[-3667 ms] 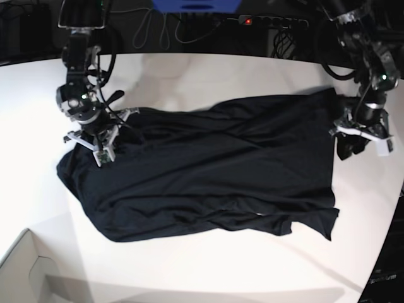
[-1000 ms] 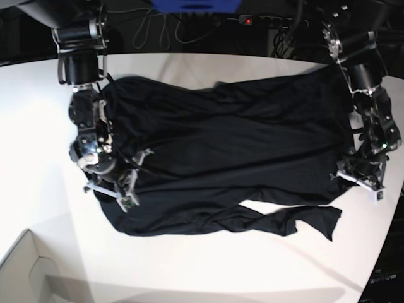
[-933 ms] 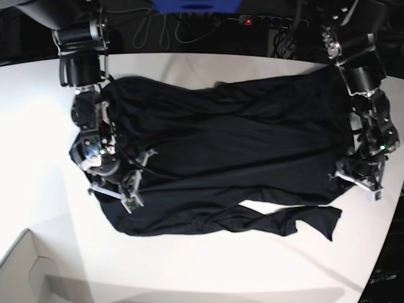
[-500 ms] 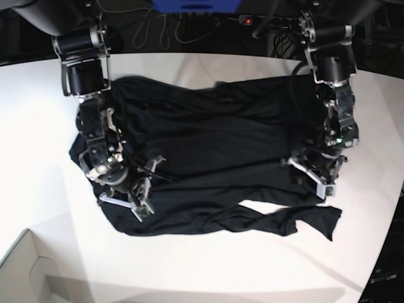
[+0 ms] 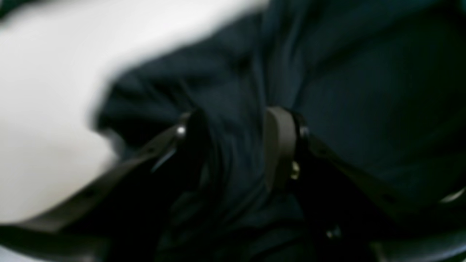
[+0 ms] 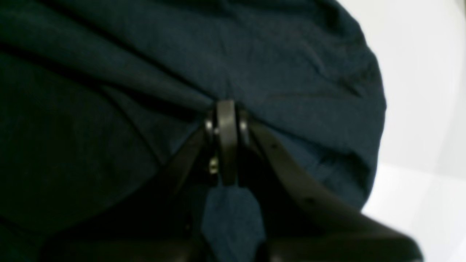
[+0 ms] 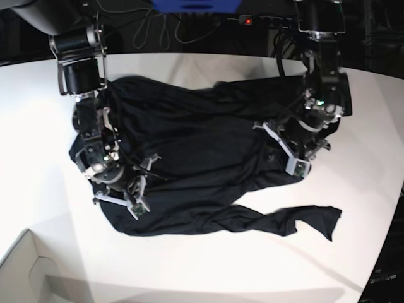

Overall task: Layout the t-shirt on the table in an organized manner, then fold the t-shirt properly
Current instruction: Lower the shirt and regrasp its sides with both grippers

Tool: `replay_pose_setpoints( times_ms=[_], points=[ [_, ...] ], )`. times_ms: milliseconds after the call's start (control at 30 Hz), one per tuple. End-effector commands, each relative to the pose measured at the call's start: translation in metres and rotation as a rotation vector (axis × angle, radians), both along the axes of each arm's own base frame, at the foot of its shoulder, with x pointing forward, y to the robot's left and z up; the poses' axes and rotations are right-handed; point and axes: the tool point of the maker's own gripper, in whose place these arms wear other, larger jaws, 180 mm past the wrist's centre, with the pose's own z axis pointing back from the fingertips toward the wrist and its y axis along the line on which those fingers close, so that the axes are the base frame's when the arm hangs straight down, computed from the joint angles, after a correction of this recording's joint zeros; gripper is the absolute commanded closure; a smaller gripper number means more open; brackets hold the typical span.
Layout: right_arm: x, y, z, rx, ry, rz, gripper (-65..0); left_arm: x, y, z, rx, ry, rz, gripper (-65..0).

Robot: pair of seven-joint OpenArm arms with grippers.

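Smooth white table (image 7: 208, 265) is carrying a soft, creased black t-shirt (image 7: 208, 145); left tool (image 5: 236, 145) is empty above it and right tool (image 6: 225, 142) is pinching its folds.

The black t-shirt (image 7: 202, 151) lies rumpled and bunched across the white table (image 7: 208, 271), one sleeve trailing nearer.

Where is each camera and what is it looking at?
Base: high above, looking down on the white table, the black t-shirt and both arms.
Left wrist: on the left arm, looking past its fingers, which are part open and empty above the t-shirt.
Right wrist: on the right arm, looking past its shut fingers pinching the t-shirt.
All three show the t-shirt and table.
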Motion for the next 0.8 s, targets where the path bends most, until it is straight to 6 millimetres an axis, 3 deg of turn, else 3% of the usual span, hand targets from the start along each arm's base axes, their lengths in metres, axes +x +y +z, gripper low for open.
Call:
replay_pose_setpoints(
  times_ms=[0,100,167,233,333,533,767],
  points=[
    [0.014,0.0,0.021,0.014,-0.063,0.003,0.0,0.006,0.003,0.024,-0.005,-0.076,0.006,-26.4],
    [0.013,0.0,0.02,0.013,-0.06,0.003,0.0,0.005,0.022,0.053,0.006,-0.153,0.064,-26.4],
    [0.011,-0.001,0.018,0.012,-0.054,0.001,0.0,0.004,0.043,0.057,0.011,-0.164,0.133,-26.5],
    [0.007,-0.001,0.016,0.012,-0.051,0.003,0.0,-0.001,0.074,0.047,0.0,-0.139,0.232,-26.5],
    [0.008,0.0,0.019,0.013,-0.06,0.005,0.0,-0.01,0.103,0.011,-0.038,-0.049,0.34,-26.6],
    [0.002,0.001,0.013,0.015,-0.046,0.005,0.0,-0.007,0.119,-0.025,-0.095,0.037,0.406,-26.6],
    [-0.007,0.0,0.002,0.013,-0.021,0.005,0.0,0.008,0.114,-0.031,-0.129,0.051,0.406,-26.6]
  ],
)
